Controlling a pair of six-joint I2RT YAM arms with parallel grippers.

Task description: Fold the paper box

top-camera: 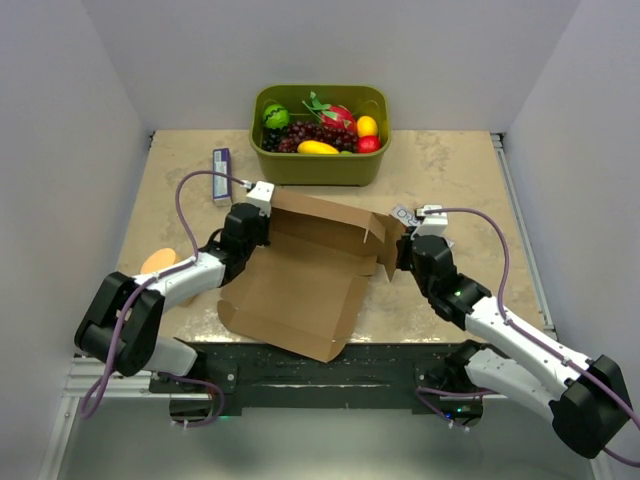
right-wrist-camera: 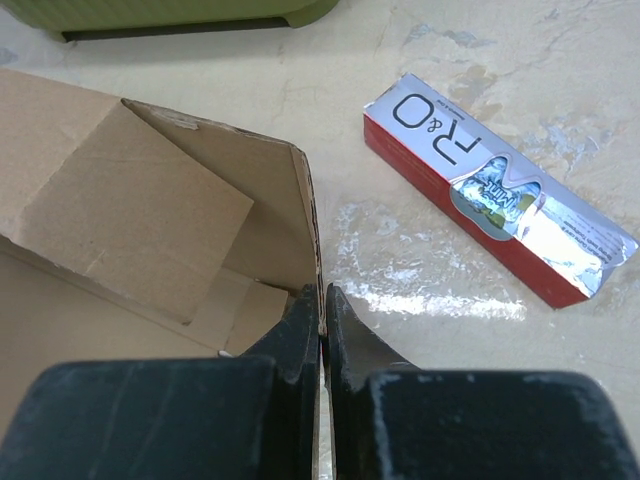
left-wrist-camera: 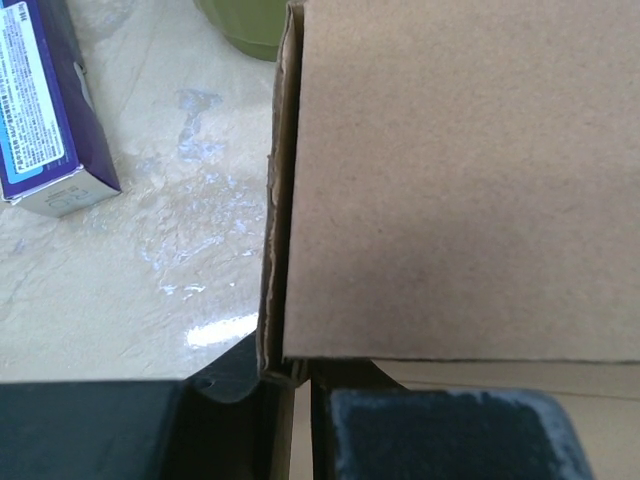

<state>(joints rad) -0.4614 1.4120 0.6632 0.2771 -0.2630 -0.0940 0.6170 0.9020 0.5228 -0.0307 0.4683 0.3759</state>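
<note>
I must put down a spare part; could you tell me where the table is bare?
Bare: the far right corner, between the green plastic tub and the beige table's right edge, and the far left corner beside the purple carton. Crowded: the middle, with the brown cardboard box, and the spot to its right, with a red carton.

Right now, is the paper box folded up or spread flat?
Partly folded: the paper box has far and right walls raised, near panel flat.

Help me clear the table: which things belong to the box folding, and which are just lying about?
In the job: paper box, left gripper and right gripper, each shut on a wall of it.
Lying about: green tub of fruit, purple carton, red-and-silver carton.
</note>
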